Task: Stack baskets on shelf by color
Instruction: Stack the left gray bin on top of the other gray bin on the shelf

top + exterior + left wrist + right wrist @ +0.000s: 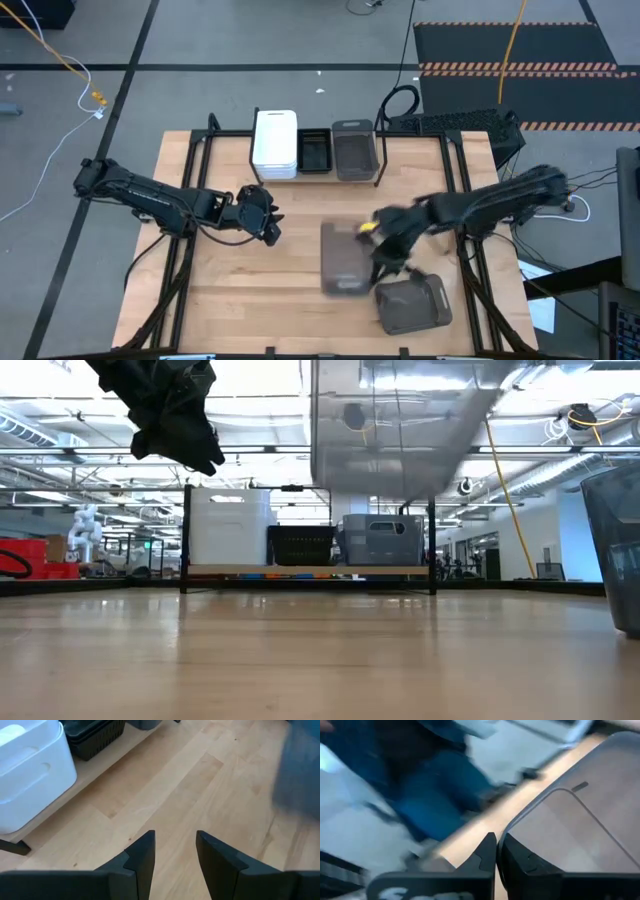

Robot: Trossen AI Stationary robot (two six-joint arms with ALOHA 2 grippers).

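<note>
On the shelf (300, 571) at the table's far side stand white baskets (275, 145), a black mesh basket (314, 152) and a grey translucent basket (352, 150), side by side. My right gripper (380, 238) is shut on another grey translucent basket (343, 262), which shows blurred and high above the table in the low view (400, 430). My left gripper (266, 222) hovers open over the table's left middle, with bare wood between its fingers (175, 850). My right gripper pinches the grey basket's wall at its rim (506, 832), one finger inside the basket and one outside. The fingers slant down from the table's right side. The basket is lifted clear of the table and hangs out to the left of the fingers.
A further grey translucent basket (412, 303) sits on the table near the front right, just below the right arm; its wall shows at the low view's right edge (615, 550). Black frame rails (182, 230) run along the table's sides. Bare wood lies in the middle and front left.
</note>
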